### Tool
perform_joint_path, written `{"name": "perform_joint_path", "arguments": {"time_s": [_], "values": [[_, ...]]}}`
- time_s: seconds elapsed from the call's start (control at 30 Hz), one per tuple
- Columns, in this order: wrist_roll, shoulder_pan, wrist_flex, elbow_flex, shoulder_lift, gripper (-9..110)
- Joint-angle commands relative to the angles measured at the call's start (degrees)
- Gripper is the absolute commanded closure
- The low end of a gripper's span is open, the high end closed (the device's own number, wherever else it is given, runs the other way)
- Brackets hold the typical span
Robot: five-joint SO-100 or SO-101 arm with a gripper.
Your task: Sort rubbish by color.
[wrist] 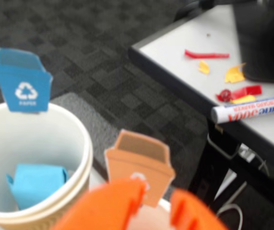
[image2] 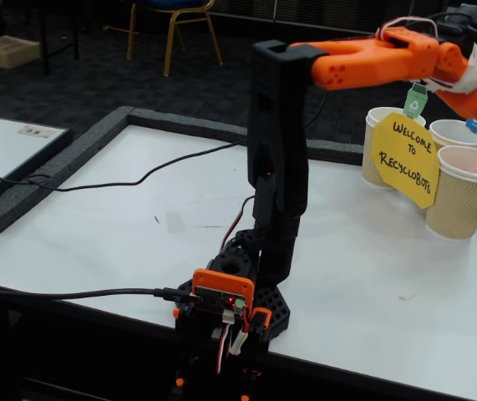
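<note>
The jaws (wrist: 158, 203) stand slightly spread, holding nothing, above the cups; at nine o'clock, the blue wad (wrist: 36, 183) lies inside the blue-tagged cup (wrist: 74, 139).

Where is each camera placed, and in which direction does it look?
Wrist view: rides on the arm, looks down past the orange pincer into a white-lined paper cup holding a blue crumpled paper wad.
Fixed view: stands before the table, facing the arm's black base and orange forearm.
Shared: the orange-tagged cup.
</note>
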Motion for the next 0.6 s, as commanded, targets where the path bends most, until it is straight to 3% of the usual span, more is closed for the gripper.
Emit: {"name": "perform_joint_path", "arguments": {"time_s": [0.0, 0.27, 0.57], "values": [[-0.2, 1.3, 0.9, 4.7, 19.7, 101], [0.2, 1.2, 4.3, 22.2, 41.8, 101], [1.4, 1.2, 7.2, 31.3, 60.8, 101]]}}
